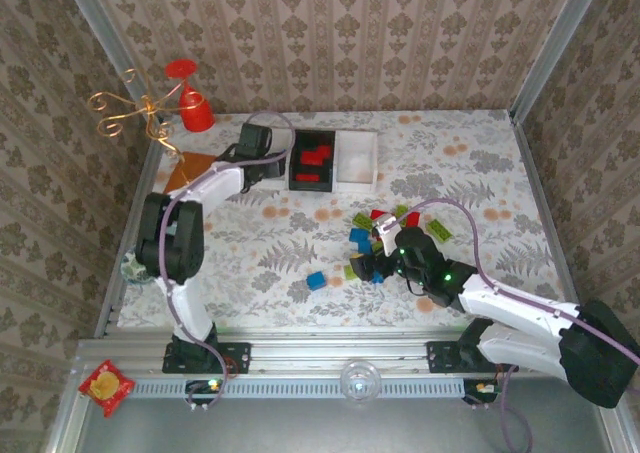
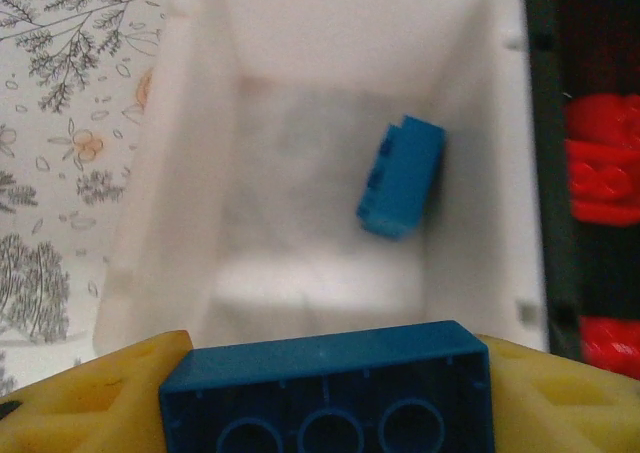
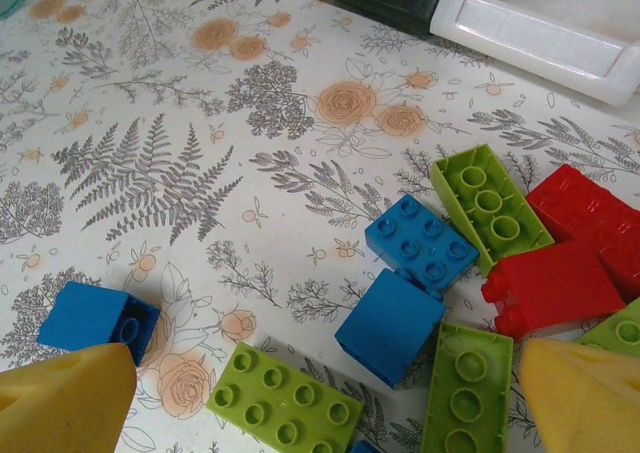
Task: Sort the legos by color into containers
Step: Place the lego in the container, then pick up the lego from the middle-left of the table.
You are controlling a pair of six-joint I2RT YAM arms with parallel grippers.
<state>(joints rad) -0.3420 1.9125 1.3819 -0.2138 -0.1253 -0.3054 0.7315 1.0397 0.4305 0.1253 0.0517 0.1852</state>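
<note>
My left gripper (image 1: pixel 262 143) is shut on a blue lego (image 2: pixel 330 388), held between its yellow fingers (image 2: pixel 90 403) over a white container (image 2: pixel 190 173). One blue lego (image 2: pixel 402 178) lies inside that container. Beside it the black container (image 1: pixel 296 178) holds red legos (image 1: pixel 316 158), and another white container (image 1: pixel 358 158) stands on its right. My right gripper (image 1: pixel 368 266) hangs open low over the loose pile (image 1: pixel 385 235). Between its fingers lie a green lego (image 3: pixel 285 408) and two blue ones (image 3: pixel 390 323). More green (image 3: pixel 488 203) and red (image 3: pixel 555 283) legos lie to the right.
A single blue lego (image 1: pixel 316 280) lies left of the pile. A red cup (image 1: pixel 195 108), a gold wire stand (image 1: pixel 140 108) and an orange-brown board (image 1: pixel 190 168) occupy the back left corner. Wallpapered walls close in three sides of the table.
</note>
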